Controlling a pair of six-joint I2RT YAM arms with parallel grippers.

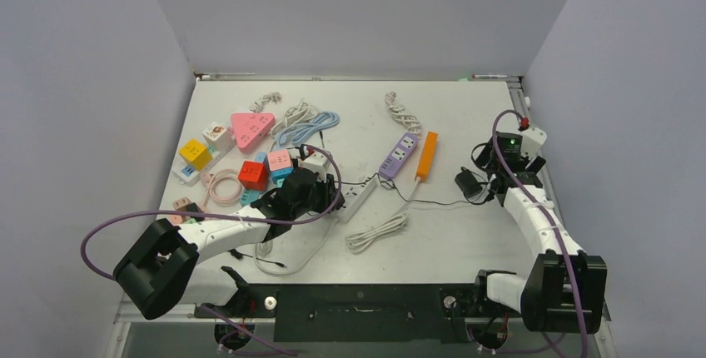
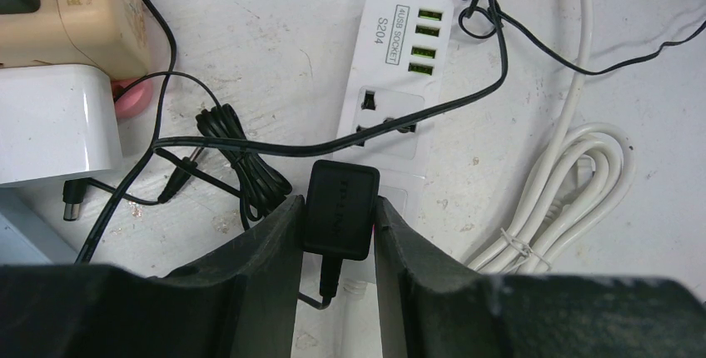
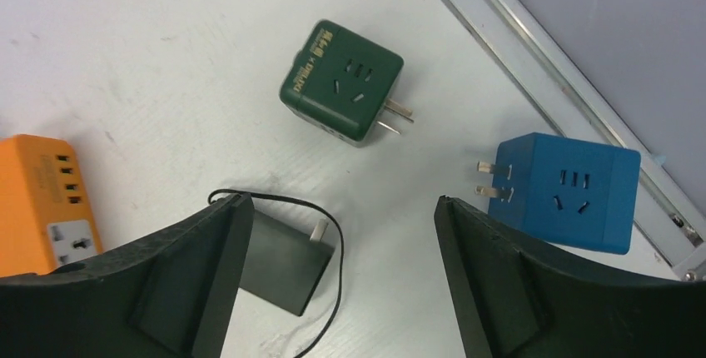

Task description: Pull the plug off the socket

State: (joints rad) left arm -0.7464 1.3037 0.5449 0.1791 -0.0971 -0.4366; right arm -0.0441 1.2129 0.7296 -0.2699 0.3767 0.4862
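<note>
Left side: left jaws clenched on the black boxy plastic plug [image 2: 337,206], 1 finger flat against each long side. The plug sits at the near end of the white plastic power strip [image 2: 391,83] and looks seated, though the jaws hide the socket face. Just left of it lies a knotted bundle of thin black cable [image 2: 250,171]; 1 strand crosses the strip's open socket.

Risk 1: nothing pins the strip to the white tabletop [image 1: 466,233], so a pull may lift strip and plug together.
Risk 2: the plug's sides look smooth, so the fingers could slide off.
Risk 3: the cable could snag and drag neighbours, perhaps the coiled white cord [image 2: 574,183] to the right.

Right side: right jaws spread wide and empty, well apart from the strip, above a dark green cube adapter [image 3: 343,83] and a blue cube adapter [image 3: 566,191]. We judge them no help in bracing.
</note>
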